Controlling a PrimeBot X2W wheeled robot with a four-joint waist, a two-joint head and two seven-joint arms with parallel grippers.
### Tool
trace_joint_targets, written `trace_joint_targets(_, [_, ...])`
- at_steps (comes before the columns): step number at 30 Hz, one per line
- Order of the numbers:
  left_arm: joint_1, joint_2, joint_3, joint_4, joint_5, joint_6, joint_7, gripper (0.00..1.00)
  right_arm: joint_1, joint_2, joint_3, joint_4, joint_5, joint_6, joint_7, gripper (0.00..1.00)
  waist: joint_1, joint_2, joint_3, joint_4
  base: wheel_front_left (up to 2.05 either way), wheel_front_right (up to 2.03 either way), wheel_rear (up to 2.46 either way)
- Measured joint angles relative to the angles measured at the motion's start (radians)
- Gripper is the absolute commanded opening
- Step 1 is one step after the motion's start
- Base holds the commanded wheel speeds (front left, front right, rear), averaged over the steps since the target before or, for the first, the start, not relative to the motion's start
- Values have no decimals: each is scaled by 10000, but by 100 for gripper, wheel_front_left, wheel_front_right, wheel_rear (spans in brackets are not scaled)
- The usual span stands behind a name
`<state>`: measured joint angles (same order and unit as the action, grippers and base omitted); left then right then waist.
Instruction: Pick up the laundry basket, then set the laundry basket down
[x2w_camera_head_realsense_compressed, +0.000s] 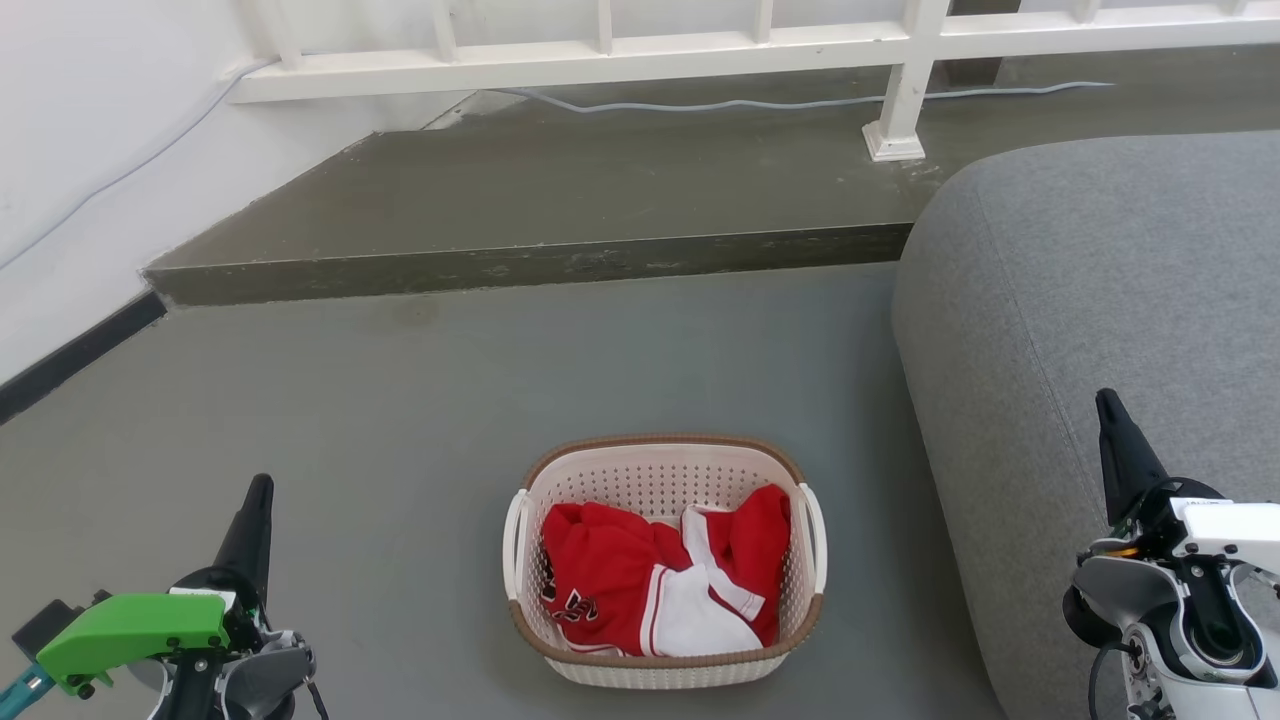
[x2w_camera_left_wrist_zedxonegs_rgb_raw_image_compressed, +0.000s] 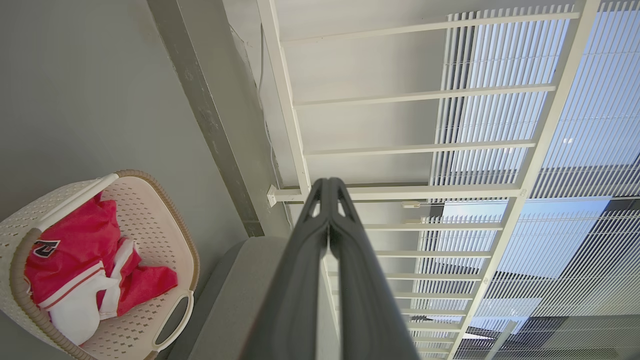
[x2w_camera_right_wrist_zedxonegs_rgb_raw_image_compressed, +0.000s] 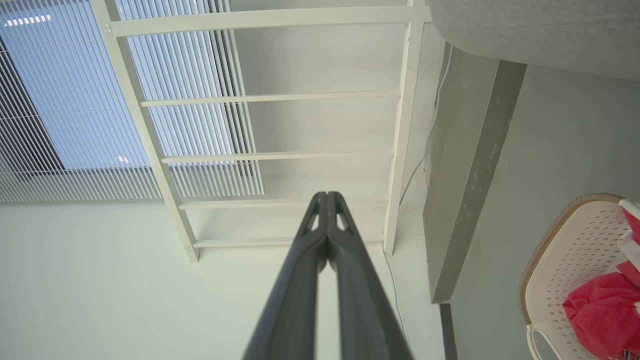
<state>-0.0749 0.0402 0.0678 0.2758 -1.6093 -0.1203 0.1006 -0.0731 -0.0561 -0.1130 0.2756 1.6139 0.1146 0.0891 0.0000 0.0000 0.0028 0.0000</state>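
The laundry basket (x2w_camera_head_realsense_compressed: 664, 470), cream-white and perforated with a brown rim and white side handles, stands on the grey floor near the bottom middle of the head view. Red and white clothes (x2w_camera_head_realsense_compressed: 660, 580) lie inside it. My left gripper (x2w_camera_head_realsense_compressed: 258, 500) hangs shut and empty at the lower left, well to the left of the basket. My right gripper (x2w_camera_head_realsense_compressed: 1108, 408) is shut and empty at the lower right, in front of the sofa. The left wrist view has the laundry basket (x2w_camera_left_wrist_zedxonegs_rgb_raw_image_compressed: 155, 235) at its lower left, its gripper (x2w_camera_left_wrist_zedxonegs_rgb_raw_image_compressed: 329, 186) shut. In the right wrist view the laundry basket (x2w_camera_right_wrist_zedxonegs_rgb_raw_image_compressed: 565, 260) sits at the right edge, that gripper (x2w_camera_right_wrist_zedxonegs_rgb_raw_image_compressed: 327, 196) shut.
A grey sofa (x2w_camera_head_realsense_compressed: 1100, 300) rises right of the basket, close to its right handle. Behind the basket a low dark step (x2w_camera_head_realsense_compressed: 520, 262) crosses the floor, with a white railing (x2w_camera_head_realsense_compressed: 700, 45) and a cable on it. A white wall (x2w_camera_head_realsense_compressed: 80, 150) stands at the left.
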Motion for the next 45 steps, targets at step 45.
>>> trace_joint_targets(45, [0, 0, 10, -2, 0, -17, 2, 0, 0, 6, -17, 0, 0, 0, 10, 0, 0, 0, 1, 0, 0, 0, 0])
